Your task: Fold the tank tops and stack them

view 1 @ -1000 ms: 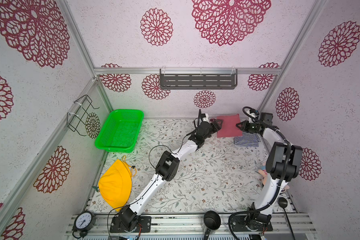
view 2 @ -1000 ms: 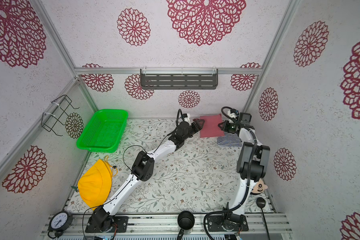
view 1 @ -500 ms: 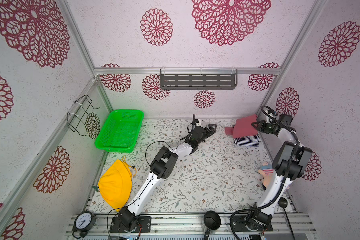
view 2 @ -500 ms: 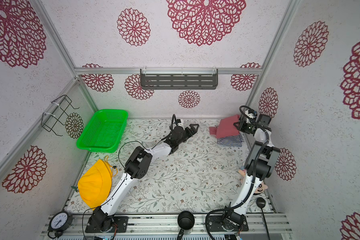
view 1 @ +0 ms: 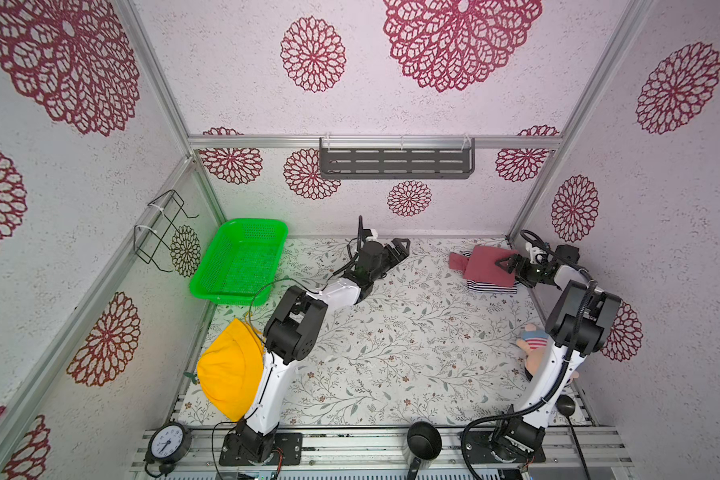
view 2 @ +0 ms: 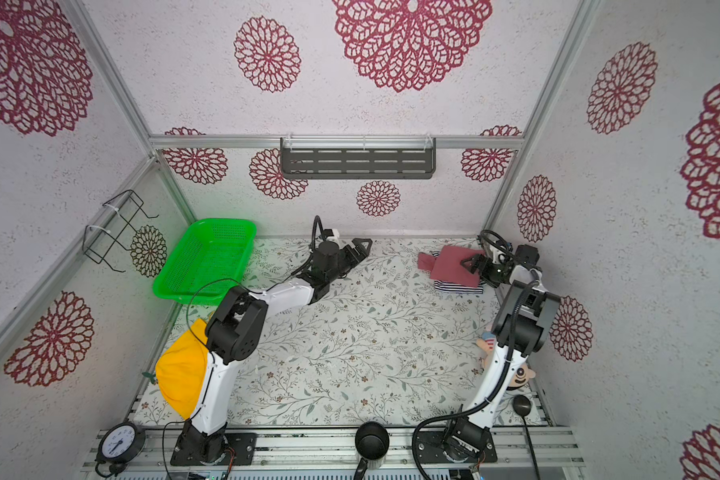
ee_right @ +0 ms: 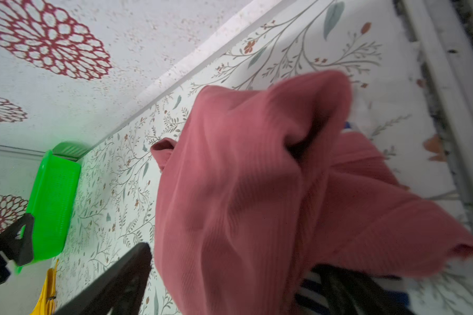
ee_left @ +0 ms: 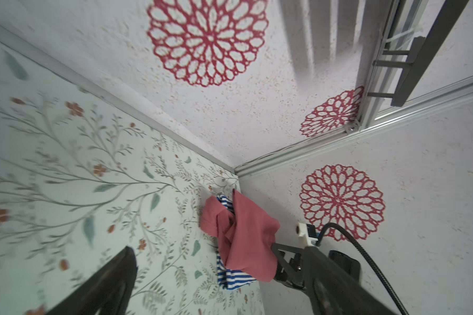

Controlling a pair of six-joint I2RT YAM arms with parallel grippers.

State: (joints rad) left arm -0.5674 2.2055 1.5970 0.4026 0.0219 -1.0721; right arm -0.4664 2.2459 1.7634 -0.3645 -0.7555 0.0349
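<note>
The rose-red tank top (view 1: 484, 266) (view 2: 449, 266) lies crumpled on the folded navy-and-white striped tank top (view 1: 491, 288) (view 2: 459, 289) in the table's back right corner. My right gripper (view 1: 507, 265) (view 2: 471, 266) is open at the red top's right edge. In the right wrist view the red top (ee_right: 257, 191) bulges between its spread fingers (ee_right: 120, 281), with stripes (ee_right: 309, 289) beneath. My left gripper (view 1: 400, 248) (view 2: 360, 246) is open and empty at the back middle, well left of the pile. The left wrist view shows both tops (ee_left: 243, 237) far ahead.
A green basket (view 1: 242, 262) stands at the back left. A yellow hat (view 1: 229, 370) lies by the left arm's base and a plush doll (view 1: 533, 349) by the right arm. A black pot (view 1: 424, 440) and a clock (view 1: 167, 442) sit on the front rail.
The left gripper let go of the red top and drew back to the left. The right gripper carried the red top over the striped one, then opened.
</note>
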